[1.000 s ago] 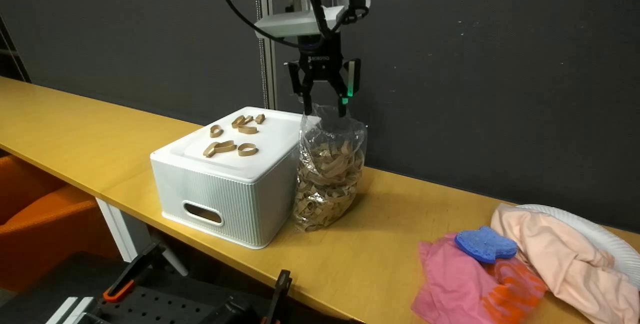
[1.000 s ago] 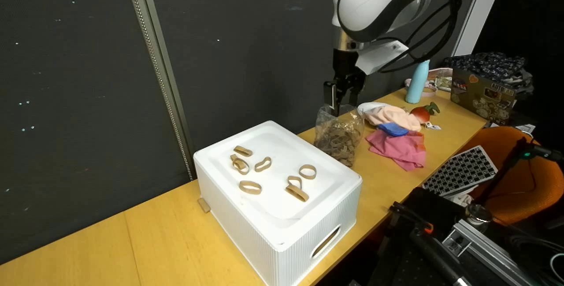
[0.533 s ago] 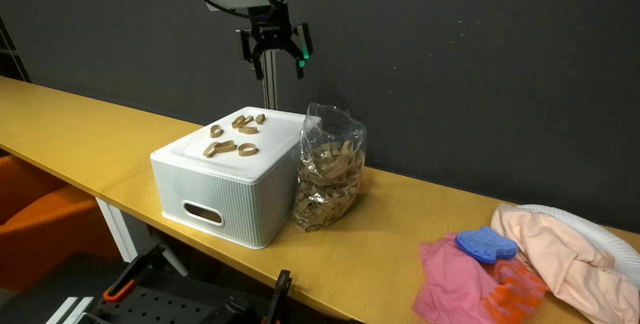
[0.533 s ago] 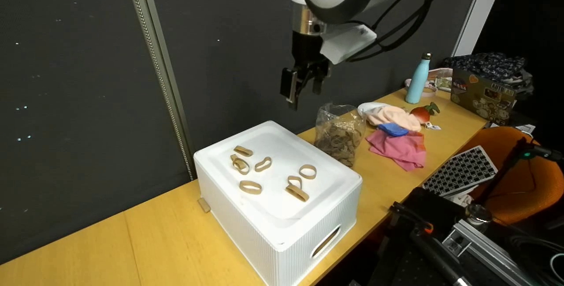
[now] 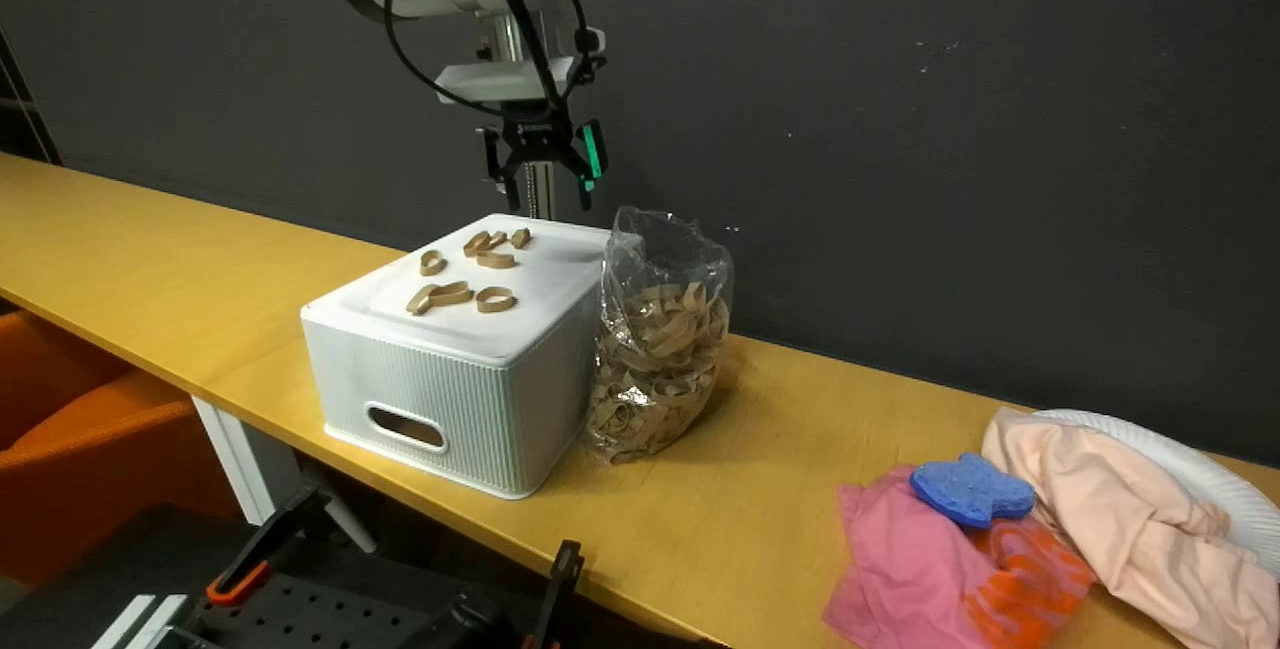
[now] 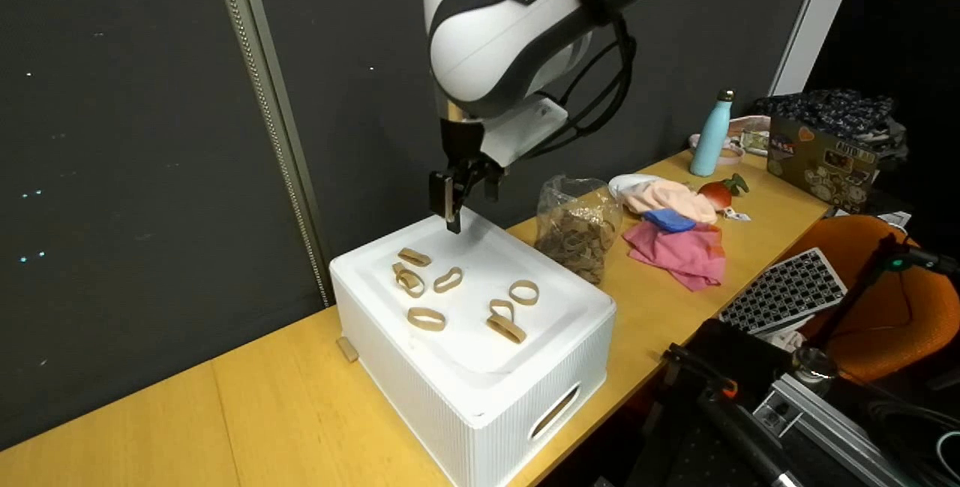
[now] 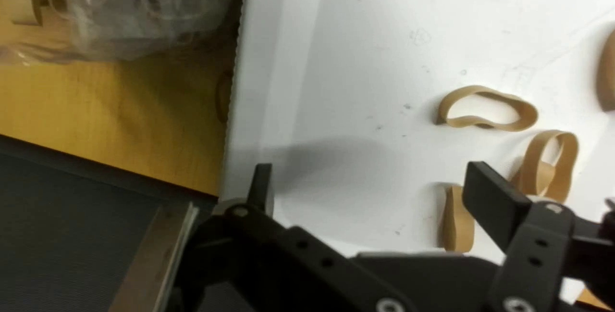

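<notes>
A dark grey wall [image 5: 900,229] rises behind the fingers [image 7: 495,201], and 1 vertical metal strip [image 6: 270,97] runs down it, to their left in an exterior view. Below them a yellow wooden table [image 5: 780,529] stretches along the wall to either side, a thin seam [image 6: 227,427] crossing the wood. Down and to the left of the fingers, in an exterior view, I see a white table leg [image 5: 243,459] and an orange chair [image 5: 90,489]; orange seating [image 6: 934,329] also shows far to their lower right in an exterior view. High to their right there stands a pale upright [image 6: 821,14], with darkness beyond it. The light is dim, and under the table it is nearly black.
</notes>
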Action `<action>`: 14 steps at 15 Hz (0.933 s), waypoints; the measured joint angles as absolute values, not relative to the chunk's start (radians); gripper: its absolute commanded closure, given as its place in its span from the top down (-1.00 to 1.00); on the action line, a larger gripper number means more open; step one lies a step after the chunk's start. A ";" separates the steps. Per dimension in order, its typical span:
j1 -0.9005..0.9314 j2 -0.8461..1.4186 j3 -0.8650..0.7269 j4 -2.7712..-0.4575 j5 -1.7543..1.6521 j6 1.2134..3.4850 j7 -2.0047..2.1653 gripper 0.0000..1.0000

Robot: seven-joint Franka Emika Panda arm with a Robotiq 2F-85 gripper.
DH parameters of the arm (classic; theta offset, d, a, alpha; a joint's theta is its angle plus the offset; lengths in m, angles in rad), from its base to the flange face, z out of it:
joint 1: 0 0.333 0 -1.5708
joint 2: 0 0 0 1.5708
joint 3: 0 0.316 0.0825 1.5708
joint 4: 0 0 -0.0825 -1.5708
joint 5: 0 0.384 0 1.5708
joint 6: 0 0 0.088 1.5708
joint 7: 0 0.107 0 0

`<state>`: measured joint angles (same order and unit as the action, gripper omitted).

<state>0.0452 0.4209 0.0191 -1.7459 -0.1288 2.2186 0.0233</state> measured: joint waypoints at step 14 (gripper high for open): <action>0.133 0.580 0.047 -1.593 -0.120 2.213 0.023 1.00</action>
<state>0.1331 0.5802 0.0466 -1.5931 -0.1198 2.2132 0.0229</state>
